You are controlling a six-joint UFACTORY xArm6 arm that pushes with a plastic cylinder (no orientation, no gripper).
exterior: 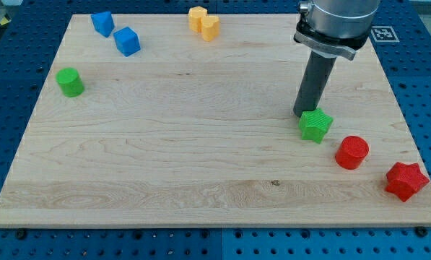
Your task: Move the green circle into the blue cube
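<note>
The green circle point(70, 81), a short green cylinder, sits near the board's left edge. The blue cube point(127, 41) sits at the top left, up and to the right of the green circle. A second blue block point(102, 23) lies just up-left of the cube. My tip point(305, 113) is far to the right, touching the top-left side of a green star point(316, 126). The tip is nowhere near the green circle or the blue cube.
Two yellow blocks point(203, 22) sit together at the top edge. A red cylinder point(352, 152) and a red star point(406, 180) lie at the lower right. The wooden board point(201, 159) rests on a blue pegboard table.
</note>
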